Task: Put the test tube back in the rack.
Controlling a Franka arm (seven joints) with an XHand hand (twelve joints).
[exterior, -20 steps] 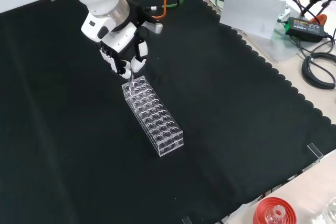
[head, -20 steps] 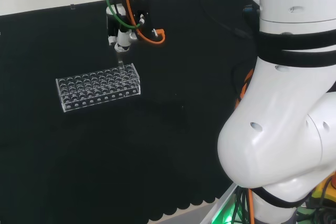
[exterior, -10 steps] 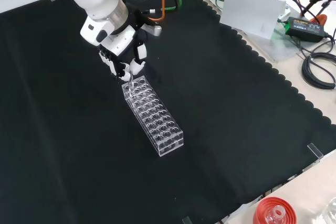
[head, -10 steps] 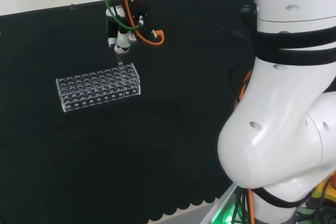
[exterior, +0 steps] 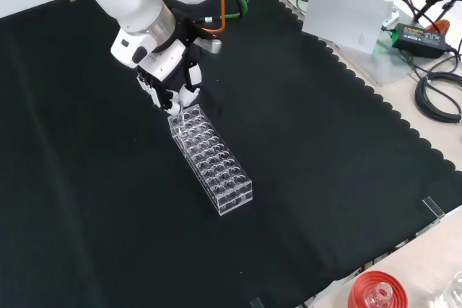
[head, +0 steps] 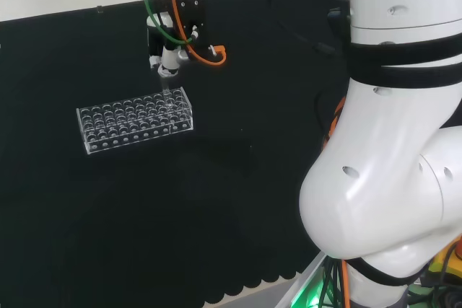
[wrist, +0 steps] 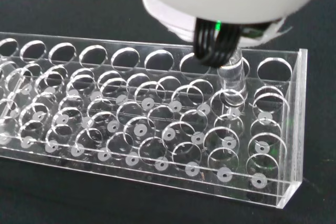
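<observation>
Now I see the black and white hand [exterior: 172, 91] pinching the clear glass test tube [wrist: 231, 74], partly down an end hole of the clear plastic rack [exterior: 213, 160]; releasing it tilted could jam it.

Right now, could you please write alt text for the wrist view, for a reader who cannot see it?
A clear test tube stands in a hole near one end of a clear plastic rack on black cloth. The visible holes around it hold no tubes.
</observation>
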